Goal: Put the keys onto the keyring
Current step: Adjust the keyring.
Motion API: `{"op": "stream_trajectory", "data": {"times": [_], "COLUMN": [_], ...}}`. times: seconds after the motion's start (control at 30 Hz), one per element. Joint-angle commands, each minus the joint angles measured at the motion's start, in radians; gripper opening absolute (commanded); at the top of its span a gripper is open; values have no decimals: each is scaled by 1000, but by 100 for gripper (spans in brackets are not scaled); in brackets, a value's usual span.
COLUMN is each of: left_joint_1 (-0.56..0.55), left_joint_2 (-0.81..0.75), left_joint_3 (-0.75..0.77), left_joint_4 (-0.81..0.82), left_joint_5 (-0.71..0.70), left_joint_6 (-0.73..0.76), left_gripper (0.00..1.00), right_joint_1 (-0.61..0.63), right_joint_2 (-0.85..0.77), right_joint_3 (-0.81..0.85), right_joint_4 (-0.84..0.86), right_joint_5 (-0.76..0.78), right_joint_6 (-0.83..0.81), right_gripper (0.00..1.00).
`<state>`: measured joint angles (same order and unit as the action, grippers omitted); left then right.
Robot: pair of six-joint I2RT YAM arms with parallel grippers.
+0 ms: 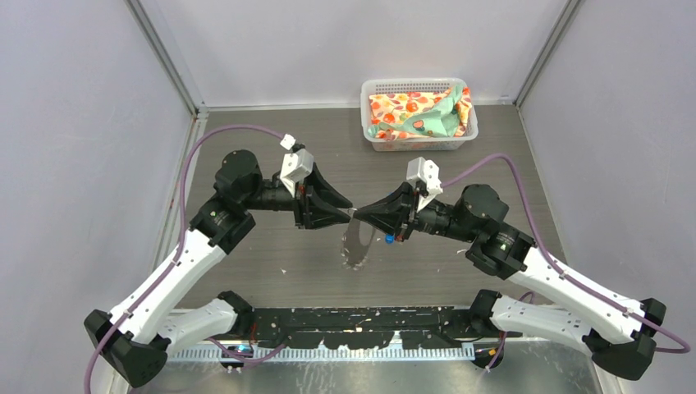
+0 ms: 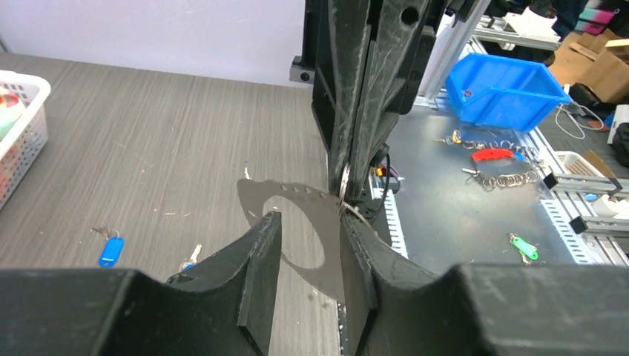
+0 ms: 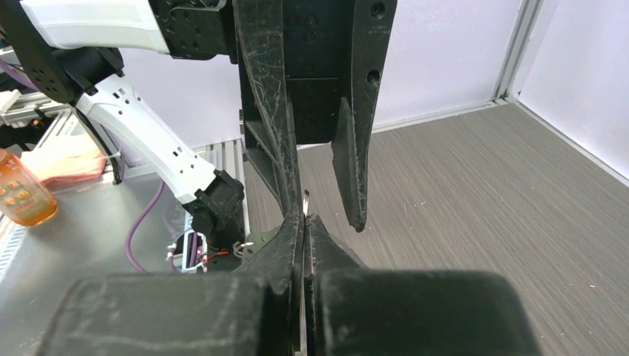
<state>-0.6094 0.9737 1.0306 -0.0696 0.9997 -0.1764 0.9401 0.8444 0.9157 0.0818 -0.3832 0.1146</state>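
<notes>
My left arm (image 1: 176,275) and right arm (image 1: 574,291) wear white shells over black joints, each trailing a purple cable (image 1: 190,164). A white camera block (image 1: 295,164) tops each wrist. The left gripper (image 3: 326,211) and right gripper (image 3: 304,221) have matte black, scratched fingers (image 3: 356,111) with small holes, possibly for screws.

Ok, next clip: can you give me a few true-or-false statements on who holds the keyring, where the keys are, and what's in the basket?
1. The fingers of the right gripper are shut on the keyring. True.
2. The fingers of the left gripper are clamped shut. False: they stand apart, with the keyring between them.
3. One of the keys hangs on the keyring. False: both lie on the table.
4. The white basket holds patterned cloth. True.
</notes>
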Motion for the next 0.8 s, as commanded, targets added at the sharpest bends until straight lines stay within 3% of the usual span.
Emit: {"op": "stream_trajectory", "data": {"times": [0.0, 0.2, 0.37, 0.43, 0.5, 0.6, 0.77], "left_joint_1": [-2, -2, -2, -2, -2, -3, -5], "left_joint_2": [3, 7, 2, -2, -6, -9, 29], "left_joint_3": [24, 22, 17, 21, 28, 44, 96], "left_joint_4": [108, 112, 84, 41, -13, -110, -229], "left_joint_5": [44, 81, 87, 72, 61, 70, 82], "left_joint_6": [-81, -93, -48, -14, 51, 162, 266], "left_gripper": [36, 27, 2, 1, 0, 0, 1], "right_joint_1": [-1, -3, -2, -3, -2, -3, -5], "right_joint_2": [15, 20, 19, 17, 13, 27, 153], "right_joint_3": [17, 17, 14, 28, 85, 218, 469], "right_joint_4": [55, 53, 60, 17, -91, -355, -731], "right_joint_5": [-19, -22, -23, -26, -27, -25, -53], "right_joint_6": [17, 18, 27, 26, 15, -62, -186], "right_gripper": [1, 1, 1, 2, 23, 47, 58]}}
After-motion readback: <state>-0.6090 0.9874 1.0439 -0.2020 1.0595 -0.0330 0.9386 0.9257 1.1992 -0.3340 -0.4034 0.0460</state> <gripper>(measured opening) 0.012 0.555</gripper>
